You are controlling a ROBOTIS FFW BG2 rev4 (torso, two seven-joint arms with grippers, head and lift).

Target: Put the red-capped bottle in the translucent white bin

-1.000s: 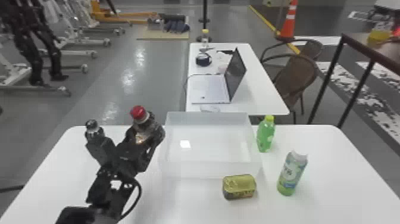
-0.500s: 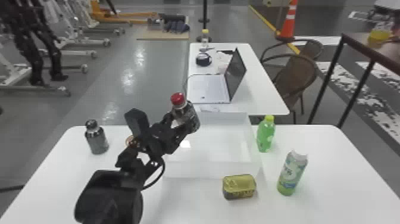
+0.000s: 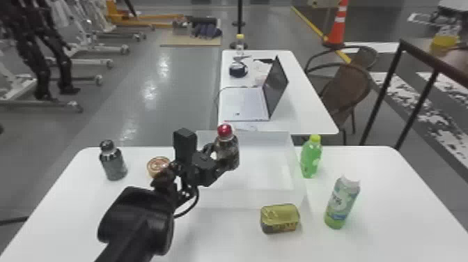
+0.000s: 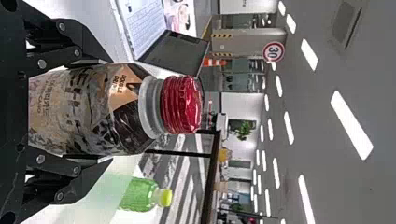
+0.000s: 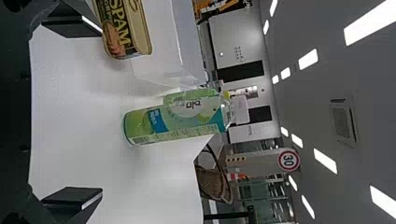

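White table (image 3: 226, 240), grey floor (image 3: 188, 76); red-capped bottle (image 3: 228, 151) held.

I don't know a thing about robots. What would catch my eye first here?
Probably the bright red cap of the bottle, held upright or nearly so between the black fingers of the left gripper. In the head view it shows against the left part of the translucent white bin on the table. Next, perhaps, the orange cone on the floor in the background, towards the right.
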